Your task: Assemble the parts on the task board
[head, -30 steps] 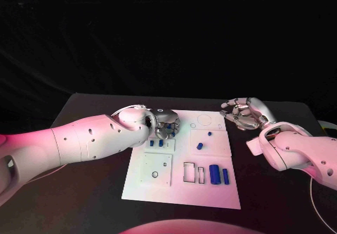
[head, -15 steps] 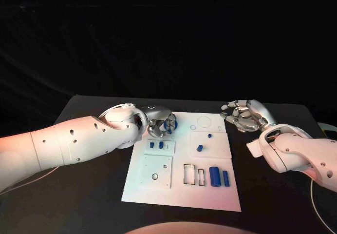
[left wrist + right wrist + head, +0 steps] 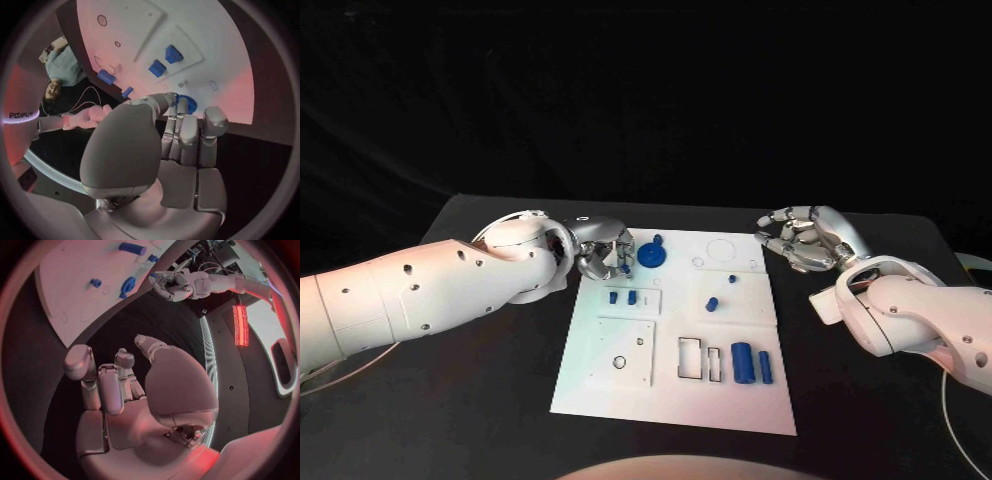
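Head view first: my left hand [image 3: 602,256] sits at the far left corner of the white task board [image 3: 678,404], fingers curled beside a round blue disc [image 3: 655,254]; it does not grip it. That disc lies on the board. I count eight other blue parts. My right hand [image 3: 802,238] hangs curled, holding nothing, over the counter [image 3: 488,420].
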`<state>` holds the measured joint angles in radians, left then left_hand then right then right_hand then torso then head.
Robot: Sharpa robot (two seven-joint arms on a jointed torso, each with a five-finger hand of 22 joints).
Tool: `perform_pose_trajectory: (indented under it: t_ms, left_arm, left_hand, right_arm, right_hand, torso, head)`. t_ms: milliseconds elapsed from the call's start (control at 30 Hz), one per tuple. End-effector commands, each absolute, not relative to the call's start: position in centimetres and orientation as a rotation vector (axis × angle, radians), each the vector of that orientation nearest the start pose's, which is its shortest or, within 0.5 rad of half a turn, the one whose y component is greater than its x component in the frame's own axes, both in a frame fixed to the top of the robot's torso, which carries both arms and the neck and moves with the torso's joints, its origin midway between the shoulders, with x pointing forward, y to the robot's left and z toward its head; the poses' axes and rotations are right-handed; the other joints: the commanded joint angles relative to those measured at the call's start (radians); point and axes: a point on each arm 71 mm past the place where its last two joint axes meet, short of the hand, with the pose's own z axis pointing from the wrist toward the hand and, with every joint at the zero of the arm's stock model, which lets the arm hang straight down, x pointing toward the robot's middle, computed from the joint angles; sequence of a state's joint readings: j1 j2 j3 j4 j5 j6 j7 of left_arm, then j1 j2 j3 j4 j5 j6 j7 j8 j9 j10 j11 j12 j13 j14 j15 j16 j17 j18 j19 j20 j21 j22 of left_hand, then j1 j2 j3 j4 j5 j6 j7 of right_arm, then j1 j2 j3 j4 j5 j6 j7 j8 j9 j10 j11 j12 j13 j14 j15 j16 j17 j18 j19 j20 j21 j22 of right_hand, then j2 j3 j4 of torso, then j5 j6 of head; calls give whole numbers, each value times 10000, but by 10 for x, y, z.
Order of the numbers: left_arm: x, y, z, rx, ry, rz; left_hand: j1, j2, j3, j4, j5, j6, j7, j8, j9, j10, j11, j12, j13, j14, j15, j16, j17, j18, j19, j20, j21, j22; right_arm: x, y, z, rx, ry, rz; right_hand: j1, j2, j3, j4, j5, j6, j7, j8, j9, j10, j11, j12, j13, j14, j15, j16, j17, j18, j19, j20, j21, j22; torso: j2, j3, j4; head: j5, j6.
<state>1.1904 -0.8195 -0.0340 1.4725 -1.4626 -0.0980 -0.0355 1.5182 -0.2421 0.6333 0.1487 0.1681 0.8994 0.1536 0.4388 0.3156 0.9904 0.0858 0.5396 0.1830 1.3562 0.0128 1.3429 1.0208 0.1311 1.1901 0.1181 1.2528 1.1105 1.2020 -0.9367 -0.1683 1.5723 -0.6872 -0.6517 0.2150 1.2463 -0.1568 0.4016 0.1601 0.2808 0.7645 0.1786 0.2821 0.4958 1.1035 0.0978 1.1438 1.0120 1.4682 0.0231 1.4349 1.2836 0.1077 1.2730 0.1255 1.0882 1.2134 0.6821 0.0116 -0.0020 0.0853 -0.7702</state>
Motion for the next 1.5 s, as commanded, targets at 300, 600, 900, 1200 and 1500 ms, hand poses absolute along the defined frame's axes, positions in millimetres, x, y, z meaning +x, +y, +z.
perform_pose_trajectory:
  t_ms: [300,600,900,1200,1500]
  left_arm:
    - [490,201,-208,2506,19165,-6584]
    - [495,200,-211,2473,19137,-6521]
    - [498,196,-216,2533,19244,-6501]
    - [496,190,-223,2596,19386,-6605]
    - [496,189,-225,2616,19404,-6655]
  left_hand:
    - [-142,14,-31,-38,-34,97,-24,-62,-20,66,-6,-68,-15,39,23,41,-28,-137,18,27,36,-15]
    - [-146,16,-31,-38,-34,102,-25,-66,-20,71,-8,-74,-16,43,23,47,-18,-136,14,27,34,-18]
    - [-150,17,-31,-38,-35,108,-26,-69,-21,79,-9,-79,-16,44,22,49,-18,-138,22,26,42,-6]
    - [-158,14,-34,-37,-36,109,-26,-76,-23,80,-8,-88,-18,34,22,41,-41,-132,4,26,28,-25]
    - [-167,15,-36,-35,-38,112,-26,-82,-24,83,-8,-98,-19,33,23,42,-44,-135,12,25,35,-12]
  right_arm:
    - [462,-246,-209,5285,14965,9704]
    - [462,-245,-209,5288,14971,9719]
    - [461,-245,-209,5290,14972,9730]
    - [461,-245,-208,5289,14968,9736]
    - [461,-245,-208,5288,14965,9734]
  right_hand:
    - [-53,25,-15,50,49,-69,27,67,-15,-48,-23,-6,1,175,-34,-52,7,76,-77,-7,-53,-13]
    - [-53,25,-15,50,49,-69,27,67,-15,-48,-23,-6,1,175,-34,-52,7,76,-77,-7,-53,-13]
    - [-53,25,-15,50,49,-69,27,67,-15,-48,-23,-6,1,175,-34,-52,7,76,-77,-7,-53,-13]
    - [-53,25,-15,50,49,-69,27,67,-15,-48,-23,-6,1,175,-34,-52,7,76,-77,-7,-53,-13]
    - [-53,25,-15,50,49,-69,27,67,-15,-48,-23,-6,1,175,-34,-52,7,76,-77,-7,-53,-13]
  torso:
    - [17,12,-35]
    - [20,27,-43]
    - [18,16,-37]
    - [21,10,-25]
    - [14,9,-18]
  head:
    - [69,11]
    - [62,6]
    - [39,-16]
    - [11,-36]
    - [6,-54]
